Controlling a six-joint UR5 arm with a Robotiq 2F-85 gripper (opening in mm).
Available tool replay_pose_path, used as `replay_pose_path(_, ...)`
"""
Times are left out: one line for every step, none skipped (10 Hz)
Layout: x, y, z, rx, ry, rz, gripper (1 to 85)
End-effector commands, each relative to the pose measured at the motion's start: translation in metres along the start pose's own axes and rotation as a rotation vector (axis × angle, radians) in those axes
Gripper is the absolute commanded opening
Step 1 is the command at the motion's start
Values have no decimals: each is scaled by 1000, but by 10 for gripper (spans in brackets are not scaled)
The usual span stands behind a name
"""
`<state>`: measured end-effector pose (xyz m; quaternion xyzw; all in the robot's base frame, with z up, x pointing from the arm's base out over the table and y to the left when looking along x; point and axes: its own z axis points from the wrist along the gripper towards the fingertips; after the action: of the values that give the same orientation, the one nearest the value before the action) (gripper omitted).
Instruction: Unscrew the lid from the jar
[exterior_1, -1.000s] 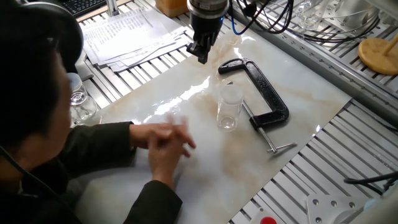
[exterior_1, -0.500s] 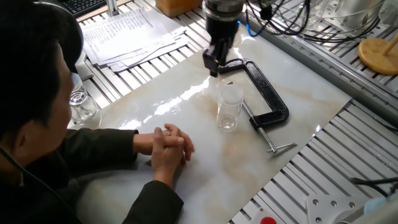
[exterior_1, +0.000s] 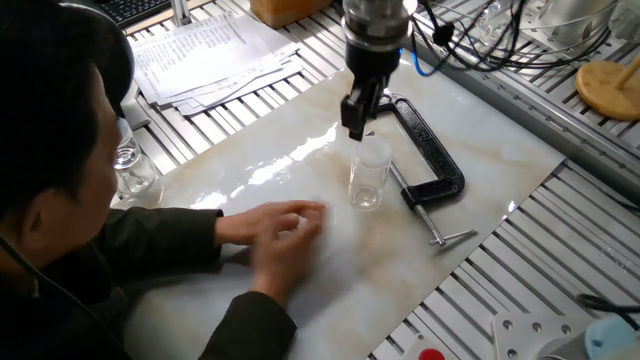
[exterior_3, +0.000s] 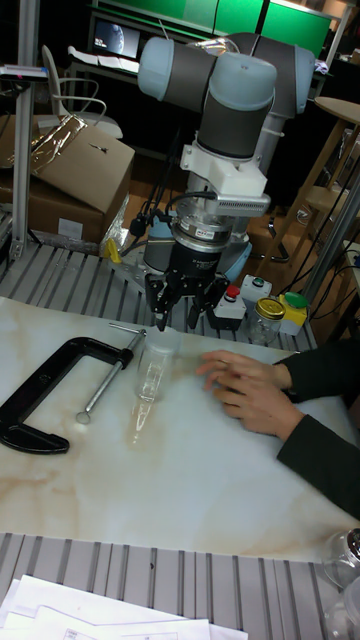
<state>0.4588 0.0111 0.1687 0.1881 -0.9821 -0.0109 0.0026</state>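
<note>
The jar (exterior_1: 366, 186) (exterior_3: 149, 378) stands upright on the marble tabletop (exterior_1: 330, 290), clear and straight-sided. The lid (exterior_1: 372, 152) (exterior_3: 160, 344), a translucent whitish cap, sits on its mouth. My gripper (exterior_1: 356, 124) (exterior_3: 177, 320) hangs just above and slightly behind the lid, fingers pointing down. In the tall fixed view its fingers (exterior_3: 160, 308) are spread apart with nothing between them. It touches neither the lid nor the jar.
A black C-clamp (exterior_1: 432, 150) (exterior_3: 48, 388) lies right beside the jar. A person's hands (exterior_1: 275, 235) (exterior_3: 245, 385) rest on the marble close to it. Papers (exterior_1: 205, 50), a small glass jar (exterior_1: 130, 170) and a wooden disc (exterior_1: 608, 88) sit around the table's edges.
My gripper has travelled sideways from the far side of the slab to just above the jar's lid. The person's hands have shifted on the marble.
</note>
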Motion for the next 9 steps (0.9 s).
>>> replay_pose_path(8, 8, 18, 6, -18, -26, 553)
replay_pose_path(8, 5, 22, 12, -24, -38, 573)
replay_pose_path(7, 3, 25, 8, -34, -54, 640)
replay_pose_path(5, -3, 27, 25, -41, -68, 677)
replay_pose_path(6, -6, 29, 35, -39, -72, 677)
replay_pose_path(5, -9, 31, 38, -43, -75, 677)
replay_pose_path(3, -9, 35, 34, -49, -78, 677)
replay_pose_path(1, -10, 38, 32, -48, -80, 677)
replay_pose_path(-2, -10, 40, 33, -50, -83, 683)
